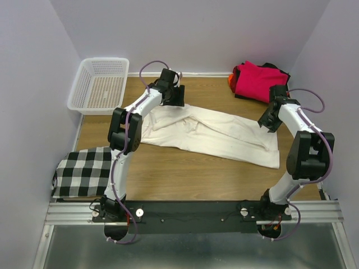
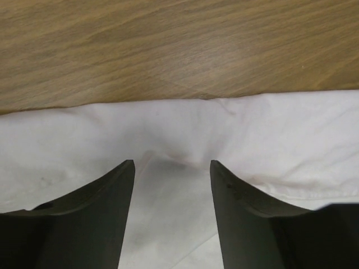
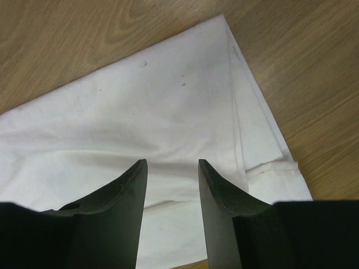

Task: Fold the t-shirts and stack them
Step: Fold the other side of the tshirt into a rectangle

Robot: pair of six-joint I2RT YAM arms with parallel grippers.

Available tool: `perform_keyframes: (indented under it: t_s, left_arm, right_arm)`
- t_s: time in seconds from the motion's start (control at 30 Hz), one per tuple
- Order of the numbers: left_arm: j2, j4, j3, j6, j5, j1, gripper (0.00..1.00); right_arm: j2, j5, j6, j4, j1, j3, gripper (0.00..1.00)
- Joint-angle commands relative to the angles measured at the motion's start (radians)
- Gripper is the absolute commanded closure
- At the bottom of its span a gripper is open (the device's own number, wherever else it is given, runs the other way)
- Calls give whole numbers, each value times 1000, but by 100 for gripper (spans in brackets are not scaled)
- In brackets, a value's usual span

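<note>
The cream t-shirt [image 1: 207,134], spread as a long band across the worktop [image 1: 185,179], looks light and limp, best pinched at its doubled edges, where the left gripper [image 2: 172,168] stands wide over a puckered fold and the right gripper [image 3: 173,165] half-open near the hem corner

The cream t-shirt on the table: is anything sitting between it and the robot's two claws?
Nothing visible is. The left gripper hangs over the cream t-shirt's far edge and the right gripper over its right end. Each wrist view shows only shirt fabric and bare table ahead.
</note>
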Motion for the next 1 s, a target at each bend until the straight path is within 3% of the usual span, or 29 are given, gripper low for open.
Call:
perform_keyframes:
  t_s: [0.0,0.07,0.73,0.8,0.97]
  left_arm:
    - [11,-41,-6,12,-36,-11,44]
    - [16,-50,-3,17,-34,-14,48]
    - [106,-79,92,17,-140,-26,49]
    - [106,-84,92,20,-140,-26,56]
    - [83,-83,55,28,-143,-26,100]
  right_arm:
    - [3,-11,2,11,3,-4,50]
    - [7,-15,2,11,3,-7,50]
    - [-18,-25,-3,10,4,-22,51]
    - [-21,-25,-4,10,4,-25,51]
    - [-24,-28,-3,10,4,-31,51]
